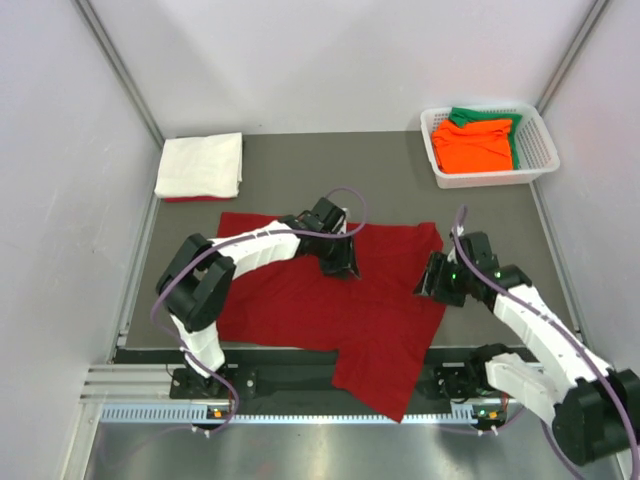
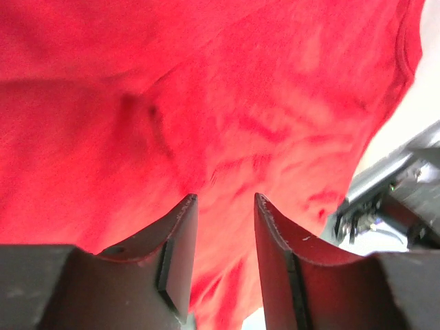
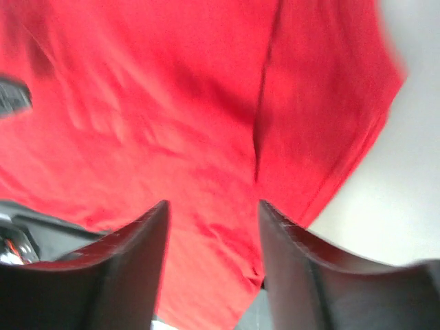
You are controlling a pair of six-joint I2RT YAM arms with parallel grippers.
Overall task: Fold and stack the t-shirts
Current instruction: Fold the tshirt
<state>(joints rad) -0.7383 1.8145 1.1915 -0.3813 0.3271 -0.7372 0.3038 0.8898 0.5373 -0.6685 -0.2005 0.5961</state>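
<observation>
I look down at the desk (image 1: 300,170) and I see the dark red cloth t-shirt (image 1: 330,310) spread out flat in the middle of it. One part of the shirt hangs over the near edge of the desk. It is not folded yet.

My left gripper (image 2: 223,199) hovers over the far middle of the red shirt. Its two fingers stand apart and there is nothing between them, only red cloth below. My right gripper (image 3: 213,206) is over the right side of the same shirt. Its fingers stand apart too, and it holds nothing.

In the far left corner of the desk lies a white cloth t-shirt folded into a neat square (image 1: 200,165). That one looks done to me. A thin red edge (image 1: 185,199) peeks out under it, but I cannot tell what it is.

In the far right corner stands the white plastic lattice basket (image 1: 545,140). Inside it are a crumpled orange cloth t-shirt (image 1: 475,145) and a green cloth t-shirt (image 1: 470,116) behind it. Both wait for their turn.

So I think the job is not even half done. The red shirt needs folding and stacking on the white one, and then the orange and green shirts come after.
</observation>
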